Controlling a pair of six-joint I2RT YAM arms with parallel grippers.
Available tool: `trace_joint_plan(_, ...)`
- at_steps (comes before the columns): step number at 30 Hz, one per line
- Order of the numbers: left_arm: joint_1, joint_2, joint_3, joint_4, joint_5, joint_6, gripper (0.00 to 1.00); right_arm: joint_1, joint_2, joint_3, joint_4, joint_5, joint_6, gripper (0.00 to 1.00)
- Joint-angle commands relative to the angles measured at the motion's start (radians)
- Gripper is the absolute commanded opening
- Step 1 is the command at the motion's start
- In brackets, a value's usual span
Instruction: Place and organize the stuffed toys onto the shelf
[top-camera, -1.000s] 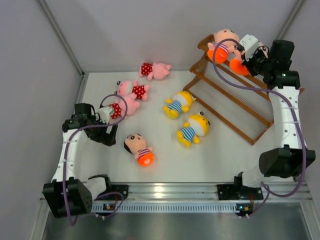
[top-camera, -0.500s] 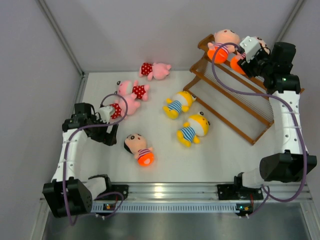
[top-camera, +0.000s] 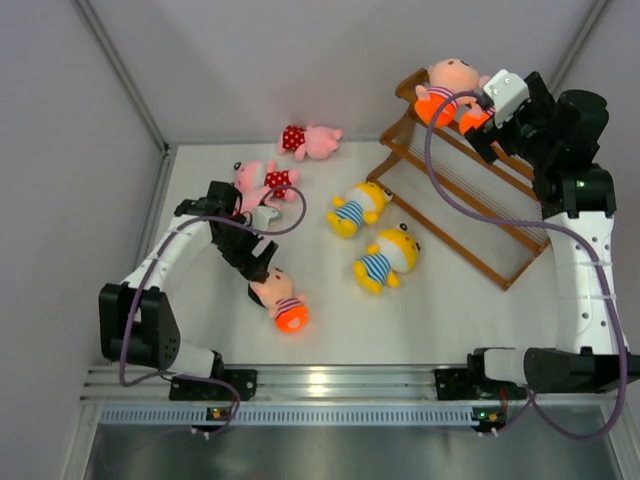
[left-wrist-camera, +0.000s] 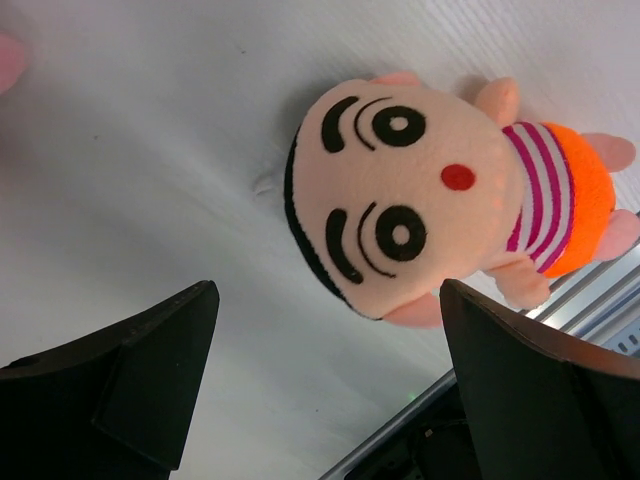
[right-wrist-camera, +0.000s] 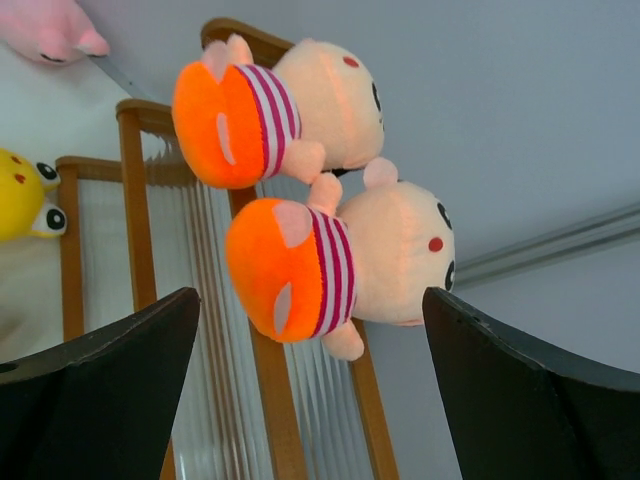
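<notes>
Hovering over the tabletop doll, left end effector spreads wide, seemingly for pickup; right end effector, wide, faces shelf.

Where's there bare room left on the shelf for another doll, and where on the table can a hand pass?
On the shelf, the two lower tiers are bare; the top tier holds two peach dolls. On the table, the patch between the yellow dolls, the shelf and the near edge is free. It is crowded around the pink dolls at far left.

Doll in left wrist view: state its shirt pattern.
Shirt: pink and white stripes; clearest in left wrist view.
</notes>
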Motion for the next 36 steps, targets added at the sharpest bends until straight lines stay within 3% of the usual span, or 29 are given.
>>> trace_joint_plan(1, -0.072, 0.059, 0.054, 0.005, 0.025, 0.032, 0.99, 0.062, -0.061, 0.049, 0.004, -0.004, 0.039, 0.94)
trace_joint_plan(5, -0.121, 0.138, 0.025, 0.011, 0.013, 0.044, 0.98, 0.201, -0.125, 0.023, -0.044, -0.003, 0.060, 0.93)
trace_joint_plan(7, -0.126, 0.150, 0.002, 0.011, 0.035, 0.060, 0.85, 0.270, -0.186, -0.042, -0.052, -0.010, 0.071, 0.93)
trace_joint_plan(8, -0.126, 0.147, -0.004, 0.012, 0.046, 0.063, 0.68, 0.304, -0.210, -0.072, -0.049, -0.039, 0.082, 0.93)
trace_joint_plan(9, -0.126, 0.142, -0.007, 0.011, 0.078, 0.067, 0.37, 0.360, -0.233, -0.101, -0.047, -0.065, 0.101, 0.92)
trace_joint_plan(10, -0.126, 0.133, -0.010, 0.009, 0.097, 0.075, 0.14, 0.385, -0.282, -0.165, -0.033, -0.093, 0.112, 0.91)
trace_joint_plan(11, -0.126, 0.126, -0.009, 0.011, 0.114, 0.075, 0.00, 0.425, -0.305, -0.202, -0.023, -0.151, 0.121, 0.90)
trace_joint_plan(15, -0.126, 0.055, 0.034, 0.006, 0.215, 0.054, 0.00, 0.539, -0.412, -0.442, 0.100, -0.246, 0.151, 0.85)
trace_joint_plan(17, -0.124, 0.020, 0.100, -0.038, 0.267, 0.049, 0.00, 0.627, -0.412, -0.466, 0.091, -0.242, 0.154, 0.83)
trace_joint_plan(19, -0.126, -0.032, 0.138, -0.057, 0.318, 0.011, 0.00, 0.707, -0.390, -0.461, 0.077, -0.195, 0.158, 0.81)
trace_joint_plan(23, -0.126, -0.123, 0.210, -0.063, 0.381, -0.038, 0.00, 1.021, -0.333, -0.452, 0.045, 0.040, 0.082, 0.81)
trace_joint_plan(26, -0.126, -0.190, 0.224, -0.063, 0.411, -0.054, 0.00, 1.167, -0.230, -0.393, -0.027, 0.108, 0.062, 0.81)
trace_joint_plan(36, -0.126, -0.240, 0.230, -0.086, 0.454, -0.052, 0.00, 1.248, 0.009, -0.373, -0.018, 0.152, 0.033, 0.79)
